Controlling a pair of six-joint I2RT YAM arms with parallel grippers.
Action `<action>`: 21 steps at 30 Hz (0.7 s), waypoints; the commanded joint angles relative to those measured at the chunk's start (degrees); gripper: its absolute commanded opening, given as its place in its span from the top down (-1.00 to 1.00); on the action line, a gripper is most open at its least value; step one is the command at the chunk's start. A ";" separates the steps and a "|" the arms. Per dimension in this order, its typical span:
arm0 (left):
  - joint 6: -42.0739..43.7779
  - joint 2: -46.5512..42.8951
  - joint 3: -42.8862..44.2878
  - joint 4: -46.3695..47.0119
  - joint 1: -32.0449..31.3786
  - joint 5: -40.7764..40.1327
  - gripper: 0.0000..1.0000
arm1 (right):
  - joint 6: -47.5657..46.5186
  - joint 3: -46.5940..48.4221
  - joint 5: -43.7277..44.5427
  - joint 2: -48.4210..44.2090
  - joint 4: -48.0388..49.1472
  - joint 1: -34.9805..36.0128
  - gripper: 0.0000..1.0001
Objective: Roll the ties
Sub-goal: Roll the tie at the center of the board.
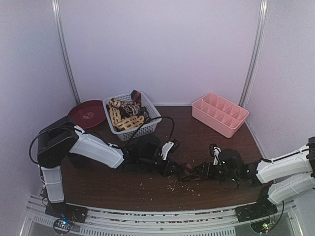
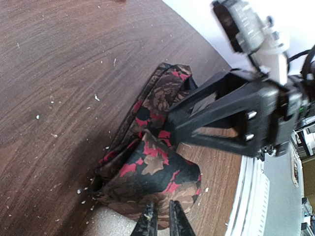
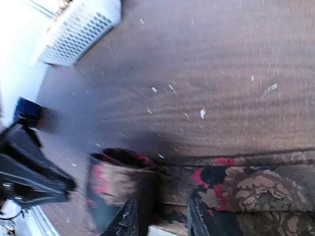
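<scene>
Dark red tie (image 1: 187, 172), lower centre, is lying limp and slippery; I'm pinching its bunched edge in the narrow left end effector (image 2: 162, 220), right end effector (image 3: 160, 219) straddling it half-open.

The tie (image 3: 246, 191) runs off the right wrist view's edge, its rolled end seemingly blurred.

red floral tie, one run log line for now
red floral tie: partly rolled | left gripper: shut on its edge | right gripper: open, astride it beside roll
</scene>
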 commanded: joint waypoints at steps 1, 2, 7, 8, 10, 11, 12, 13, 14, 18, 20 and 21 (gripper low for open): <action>0.98 1.40 1.10 1.20 -0.18 1.02 0.76 | 1.83 0.86 1.93 -5.14 -3.26 0.19 0.25; 0.78 1.44 0.97 1.37 -0.18 0.95 0.76 | 2.49 0.82 1.80 -5.71 -2.78 0.58 0.21; 0.46 1.30 0.71 1.57 -0.18 0.18 0.76 | 3.21 3.26 2.33 -3.89 -2.73 3.41 -0.06; 0.40 1.21 0.69 1.53 -0.18 -0.04 0.75 | 3.21 3.85 2.57 -2.68 -2.72 4.00 -0.12; 0.44 1.20 0.75 1.30 -0.18 -0.47 0.75 | 2.94 5.32 2.62 -0.55 -2.74 4.74 -0.22; 0.33 1.13 0.81 1.05 -0.18 -0.81 0.75 | 2.76 5.96 2.67 0.56 -3.01 5.01 -0.23; 0.37 1.04 0.73 0.72 -0.18 -1.09 0.75 | 2.50 6.62 2.87 1.60 -3.58 5.20 -0.24; 0.42 0.94 0.64 0.56 -0.18 -1.35 0.75 | 2.18 7.12 3.12 2.49 -4.08 5.23 -0.23; 0.38 0.81 0.56 0.41 -0.18 -1.65 0.75 | 1.75 7.45 3.39 3.19 -4.41 5.26 -0.21; -0.33 -1.07 -1.09 0.25 0.44 -3.60 0.75 | 0.13 7.07 5.96 3.98 -5.90 5.08 -0.02; -0.73 -2.24 -2.40 0.42 1.25 -4.10 0.75 | -0.72 5.75 5.73 3.78 -5.09 4.50 0.09; -0.64 -2.71 -2.90 0.37 1.61 -4.39 0.75 | -1.07 5.18 5.33 3.68 -4.41 4.21 0.13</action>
